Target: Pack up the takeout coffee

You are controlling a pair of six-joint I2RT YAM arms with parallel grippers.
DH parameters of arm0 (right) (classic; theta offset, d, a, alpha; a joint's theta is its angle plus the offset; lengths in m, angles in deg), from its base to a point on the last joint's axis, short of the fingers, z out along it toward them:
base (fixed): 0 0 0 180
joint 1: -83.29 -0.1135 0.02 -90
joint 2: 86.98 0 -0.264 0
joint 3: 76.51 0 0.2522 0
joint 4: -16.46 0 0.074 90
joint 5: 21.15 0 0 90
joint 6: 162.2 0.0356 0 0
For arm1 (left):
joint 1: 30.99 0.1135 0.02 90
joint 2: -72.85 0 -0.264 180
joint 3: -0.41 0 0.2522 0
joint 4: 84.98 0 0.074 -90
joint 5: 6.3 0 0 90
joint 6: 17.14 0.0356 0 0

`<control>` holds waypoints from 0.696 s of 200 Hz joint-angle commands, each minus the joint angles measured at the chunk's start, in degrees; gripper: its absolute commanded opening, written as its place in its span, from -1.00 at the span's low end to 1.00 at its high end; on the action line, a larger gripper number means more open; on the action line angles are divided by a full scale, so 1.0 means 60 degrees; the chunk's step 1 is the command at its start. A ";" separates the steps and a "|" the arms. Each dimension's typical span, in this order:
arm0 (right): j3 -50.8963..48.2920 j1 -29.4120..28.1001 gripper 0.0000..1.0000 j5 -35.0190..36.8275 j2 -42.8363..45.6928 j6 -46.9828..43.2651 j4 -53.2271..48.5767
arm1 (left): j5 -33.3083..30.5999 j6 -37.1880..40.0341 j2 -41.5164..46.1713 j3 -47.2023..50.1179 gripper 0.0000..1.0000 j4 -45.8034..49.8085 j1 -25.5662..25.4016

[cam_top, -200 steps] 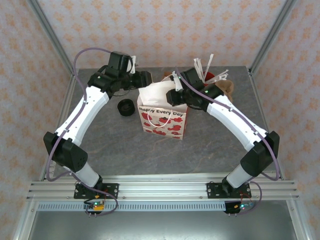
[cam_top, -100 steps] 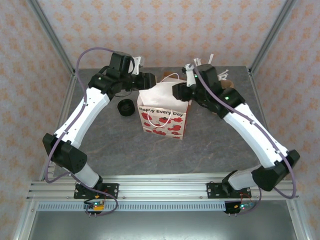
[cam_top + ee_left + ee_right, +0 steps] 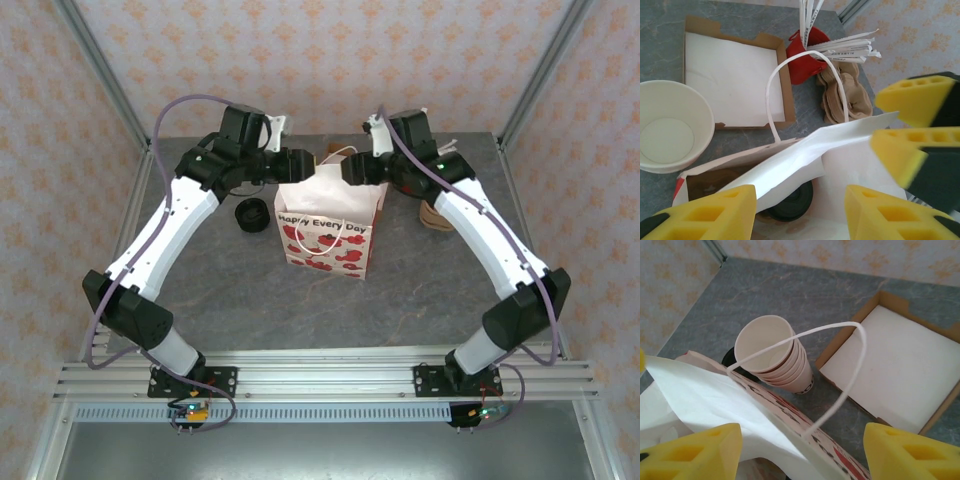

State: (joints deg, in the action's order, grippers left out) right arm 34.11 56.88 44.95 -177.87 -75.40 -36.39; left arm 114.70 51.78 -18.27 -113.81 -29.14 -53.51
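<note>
Top external: high behind bases, looking down on table (image 3: 250, 295). Wrist cameras: close above gift bag (image 3: 328, 235), shared by all.

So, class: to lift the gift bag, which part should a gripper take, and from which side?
Likely the white cord handle, at the top of its arch, from above: the loop stands free over the rim of the gift bag and is thin enough to pinch.
</note>
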 commanded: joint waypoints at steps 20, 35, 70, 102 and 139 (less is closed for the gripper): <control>0.0559 0.0032 -0.31 -0.0646 -0.0115 -0.0709 -0.0449 | -0.0395 0.0247 0.0678 -0.0274 0.02 0.0339 -0.0026; 0.0431 0.0024 -0.53 -0.0711 0.0026 -0.0741 -0.0436 | -0.0470 0.0247 0.0783 -0.0184 0.02 0.0299 -0.0024; 0.0130 -0.0005 -0.86 -0.0913 0.0207 -0.0770 -0.0734 | -0.0595 0.0276 0.0953 -0.0062 0.02 0.0282 -0.0025; -0.0393 -0.0220 -0.91 -0.0606 0.0371 -0.0939 -0.1089 | -0.0663 0.0254 0.1133 0.0113 0.02 0.0237 -0.0022; -0.0459 -0.0561 -0.90 -0.0032 0.0349 -0.1224 -0.1792 | -0.0798 0.0276 0.1296 0.0315 0.03 0.0266 -0.0023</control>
State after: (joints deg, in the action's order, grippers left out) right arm 31.99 54.76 42.02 -177.24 -80.75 -43.28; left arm 111.55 51.95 -12.65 -112.96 -28.11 -53.51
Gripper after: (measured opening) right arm 0.050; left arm 0.514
